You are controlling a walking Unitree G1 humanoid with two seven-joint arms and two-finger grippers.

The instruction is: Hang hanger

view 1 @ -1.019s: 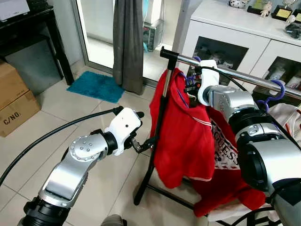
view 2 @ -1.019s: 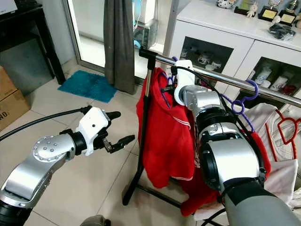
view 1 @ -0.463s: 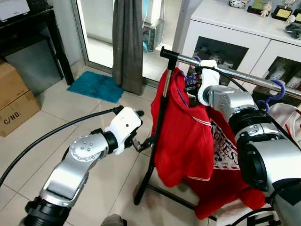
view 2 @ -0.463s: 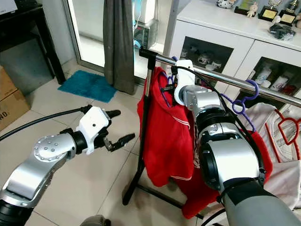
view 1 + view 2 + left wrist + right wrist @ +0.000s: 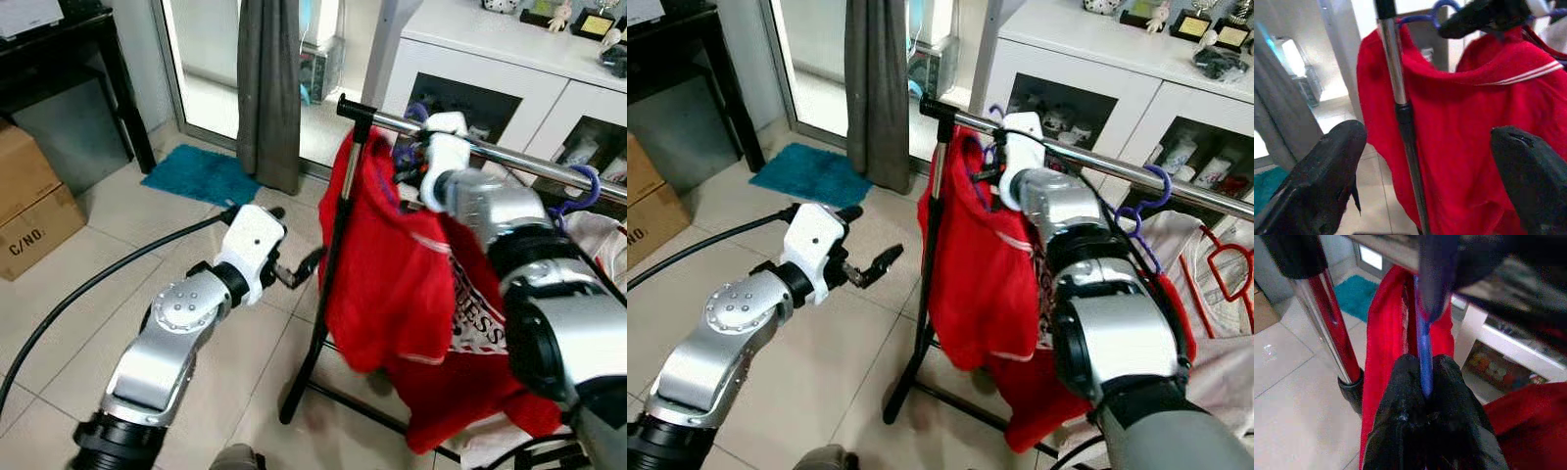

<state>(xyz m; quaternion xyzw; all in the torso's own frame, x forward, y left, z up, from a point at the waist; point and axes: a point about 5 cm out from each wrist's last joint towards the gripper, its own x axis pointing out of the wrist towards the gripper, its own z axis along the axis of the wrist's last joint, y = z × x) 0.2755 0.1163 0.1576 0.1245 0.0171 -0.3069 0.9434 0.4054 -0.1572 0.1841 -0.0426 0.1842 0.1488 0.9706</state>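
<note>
A red shirt [image 5: 392,264] hangs on a purple hanger [image 5: 1423,347] at the left end of the silver clothes rail [image 5: 392,123]. My right gripper [image 5: 1425,387] is shut on the hanger's wire just below its hook, right beside the rail, with its white wrist [image 5: 446,157] above the shirt. The hook's tip is blurred, so I cannot tell whether it sits over the rail. My left gripper [image 5: 294,240] is open in the air left of the rack's black upright pole [image 5: 328,274]. Its two fingers [image 5: 1327,171] frame the pole and shirt without touching them.
Further along the rail hang another purple hanger [image 5: 578,186] and a red hanger [image 5: 1225,264] with pale clothes. A white cabinet [image 5: 490,59] stands behind the rack. A grey curtain [image 5: 269,88], a teal mat [image 5: 201,176] and cardboard boxes [image 5: 29,206] are to the left.
My right gripper has lifted the hanger and shirt slightly up toward the rail. My left gripper has risen and stayed open.
</note>
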